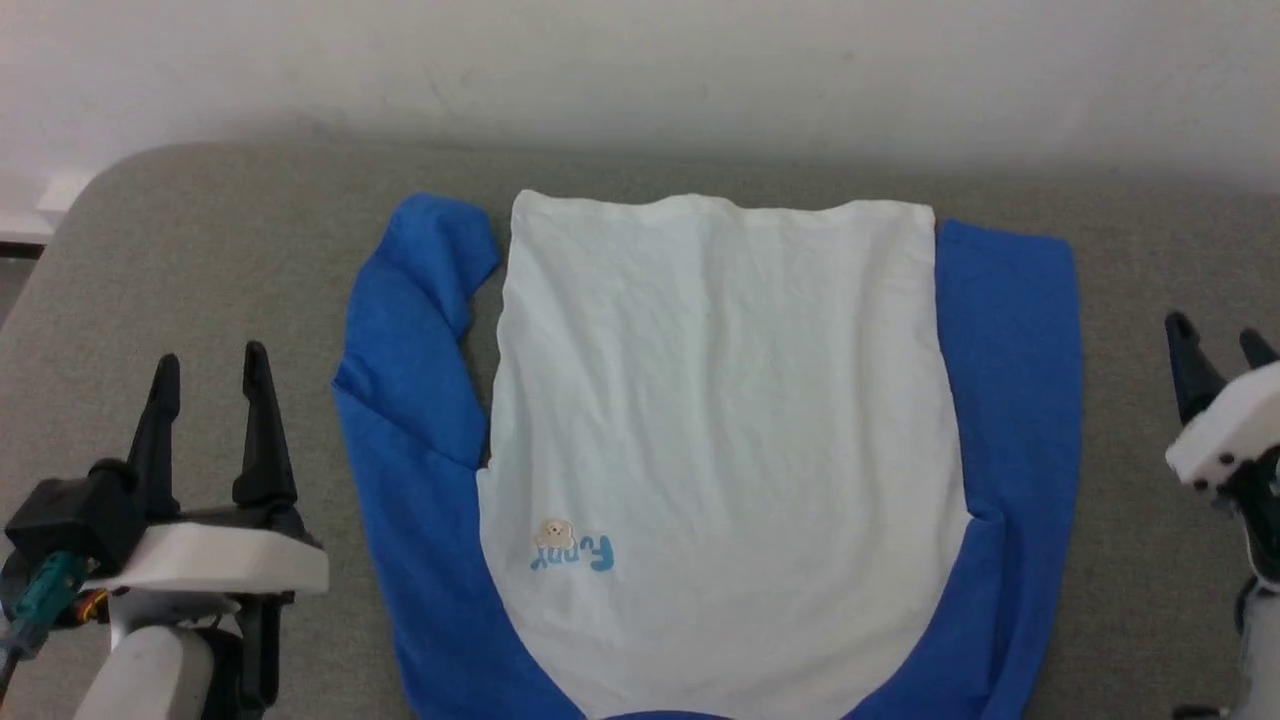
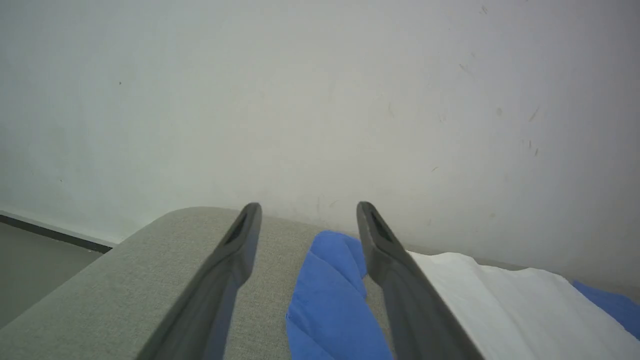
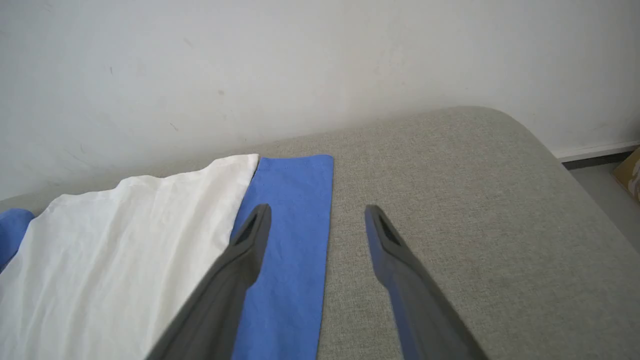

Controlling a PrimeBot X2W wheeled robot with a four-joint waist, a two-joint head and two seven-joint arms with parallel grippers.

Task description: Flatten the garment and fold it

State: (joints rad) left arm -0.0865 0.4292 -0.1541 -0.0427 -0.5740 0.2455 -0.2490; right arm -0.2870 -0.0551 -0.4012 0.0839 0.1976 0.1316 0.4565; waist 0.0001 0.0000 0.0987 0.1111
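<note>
Left pincer (image 1: pixel 211 355): you are seeing it sitting at the near left, fingers spread apart and holding nothing, pointing away from you over bare grey cloth, apart from the shirt.
Right pincer (image 1: pixel 1215 330): it is showing at the right edge, fingers likewise standing apart and empty, just beside the right sleeve.
Garment (image 1: pixel 720 420): it is lying chest up in the middle of the worktop (image 1: pixel 200 250), between your two pincers, spread out and lightly creased.
Neckband (image 1: pixel 650 714): a thin blue curve is peeking in at the nearest edge of the head view.
Lettering (image 1: pixel 573 550): it is reading upside down to you, low on the white body, with a small tan figure just above it.
Left sleeve (image 1: pixel 410 330): it is lying bunched and rumpled along the body, its far end curling in.
Right sleeve (image 1: pixel 1010 400): it is lying flat and straight against the body's edge.
Hem (image 1: pixel 720 205): it is running across the far side, slightly wavy.
Wall (image 1: pixel 640 70): pale and plain, it is rising right behind the worktop.
</note>
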